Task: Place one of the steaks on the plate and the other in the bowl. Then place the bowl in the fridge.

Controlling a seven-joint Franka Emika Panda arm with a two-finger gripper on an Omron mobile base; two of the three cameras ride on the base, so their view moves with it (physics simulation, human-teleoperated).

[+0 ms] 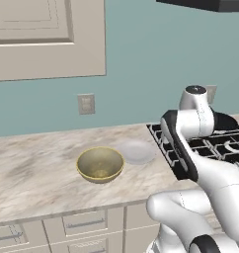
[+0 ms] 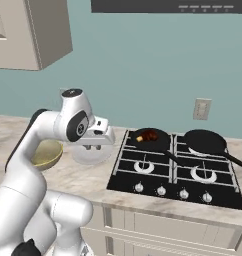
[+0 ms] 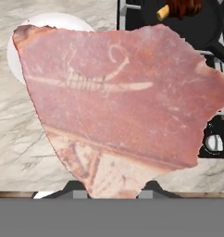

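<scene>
The pale pink-red raw steak hangs between my fingertips, close in front of the hand camera, with my gripper shut on its lower edge. Behind it the white plate shows at the upper left. In the right base view my hand hovers just above the plate, between the bowl and the stove. The olive-gold bowl stands left of the plate on the counter. The dark seared steak lies in the near black pan on the stove.
The black stove with its knobs lies to the right of the plate. A second black pan stands on the right rear burner. Wall cabinets hang above the marble counter, and wall sockets sit behind it.
</scene>
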